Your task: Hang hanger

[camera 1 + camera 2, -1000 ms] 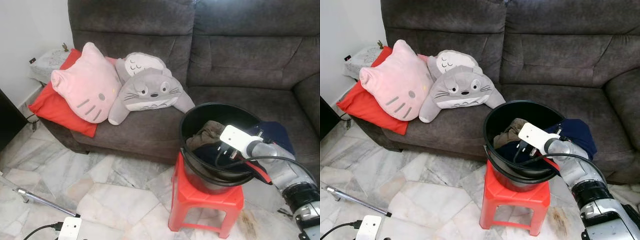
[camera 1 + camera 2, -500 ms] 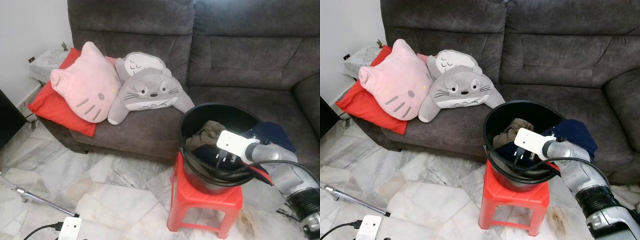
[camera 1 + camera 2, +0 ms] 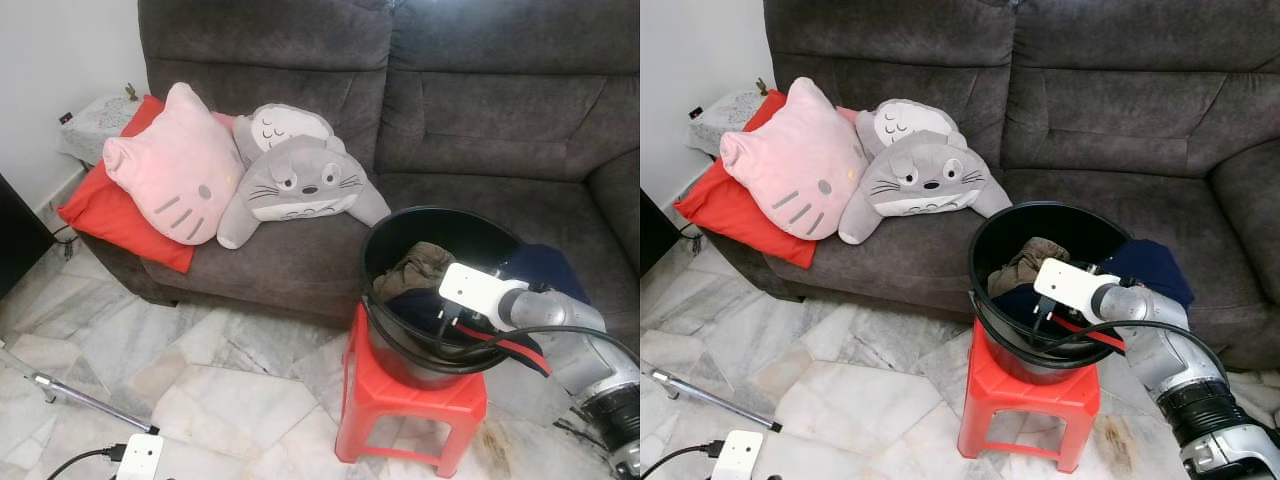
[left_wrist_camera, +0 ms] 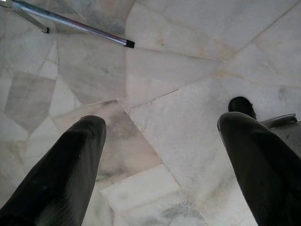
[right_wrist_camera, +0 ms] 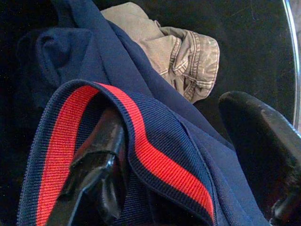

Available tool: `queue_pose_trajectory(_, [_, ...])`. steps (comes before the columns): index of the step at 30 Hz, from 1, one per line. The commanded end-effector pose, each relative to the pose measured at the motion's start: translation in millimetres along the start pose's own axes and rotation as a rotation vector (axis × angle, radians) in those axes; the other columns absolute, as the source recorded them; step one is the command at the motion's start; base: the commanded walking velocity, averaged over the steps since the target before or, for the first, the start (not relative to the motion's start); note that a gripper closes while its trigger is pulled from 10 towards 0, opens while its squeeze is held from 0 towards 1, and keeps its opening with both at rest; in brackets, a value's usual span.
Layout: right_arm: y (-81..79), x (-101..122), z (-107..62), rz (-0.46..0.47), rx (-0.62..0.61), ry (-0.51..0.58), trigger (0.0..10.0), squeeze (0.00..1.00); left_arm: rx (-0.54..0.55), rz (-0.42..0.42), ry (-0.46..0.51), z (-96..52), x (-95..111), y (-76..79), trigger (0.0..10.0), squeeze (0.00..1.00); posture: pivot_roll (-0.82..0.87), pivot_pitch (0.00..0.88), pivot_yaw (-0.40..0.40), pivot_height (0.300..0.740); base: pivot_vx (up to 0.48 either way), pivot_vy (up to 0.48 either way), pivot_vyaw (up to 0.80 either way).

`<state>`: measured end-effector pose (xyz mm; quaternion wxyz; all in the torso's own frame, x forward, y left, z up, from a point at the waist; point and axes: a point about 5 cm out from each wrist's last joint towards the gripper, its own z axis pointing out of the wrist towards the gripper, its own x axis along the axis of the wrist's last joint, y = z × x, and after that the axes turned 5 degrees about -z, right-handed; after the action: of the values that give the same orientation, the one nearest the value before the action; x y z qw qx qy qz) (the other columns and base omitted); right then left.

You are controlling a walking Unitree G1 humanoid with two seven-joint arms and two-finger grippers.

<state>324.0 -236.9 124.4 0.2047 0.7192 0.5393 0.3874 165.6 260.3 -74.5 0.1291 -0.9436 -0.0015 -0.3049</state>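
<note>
A black bucket (image 3: 440, 211) stands on a red plastic stool (image 3: 400, 398) in front of the grey sofa. Inside it lie a khaki garment (image 3: 418, 262) and a navy garment with a red stripe (image 5: 155, 155). My right gripper (image 5: 174, 115) reaches down into the bucket (image 3: 1012, 232) from the right. It is open, and the striped navy band is draped over one of its fingers (image 5: 101, 155). The other finger (image 5: 256, 127) stands apart from the cloth. My left gripper (image 4: 162, 123) hangs open above the marble floor, holding nothing. I see no hanger.
The sofa (image 3: 500, 110) holds a pink cat cushion (image 3: 170, 170), a grey plush (image 3: 300, 180) and a red cushion (image 3: 95, 210). More navy cloth (image 3: 548, 270) hangs over the bucket's right rim. A metal rod (image 3: 90, 400) lies on the floor.
My right gripper has shifted a little sideways, with the red-striped band now over one finger. The left arm has not moved.
</note>
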Motion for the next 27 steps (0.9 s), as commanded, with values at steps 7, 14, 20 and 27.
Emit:
queue_pose_trajectory(7, [5.5, 4.8, -7.0, -0.036, 0.017, 0.026, 10.0, 1.00, 0.009, 0.012, -0.018, -1.2, -5.4, -2.4, 10.0, 0.00, -0.27, 0.026, 0.066, 0.740, 0.000, 0.000, 0.00])
queue_pose_trajectory(14, [7.5, 5.9, -12.8, -0.069, 0.048, 0.037, 10.0, 1.00, 0.008, 0.012, -0.017, -1.1, -5.2, -2.4, 10.0, 0.00, -0.27, 0.030, 0.066, 0.740, 0.000, 0.000, 0.00])
queue_pose_trajectory(20, [19.4, 10.6, -18.8, -0.050, -0.062, 0.047, 10.0, 0.00, 0.009, 0.013, -0.017, -1.1, -5.1, -2.6, 10.0, 0.00, -0.27, 0.035, 0.066, 0.740, 0.000, 0.000, 0.00])
queue_pose_trajectory(27, [15.2, 20.4, -33.4, 0.048, -0.138, 0.095, 10.0, 0.00, 0.009, 0.011, -0.018, -1.1, -5.1, -2.5, 10.0, 0.00, -0.27, 0.037, 0.065, 0.740, 0.000, 0.000, 0.00])
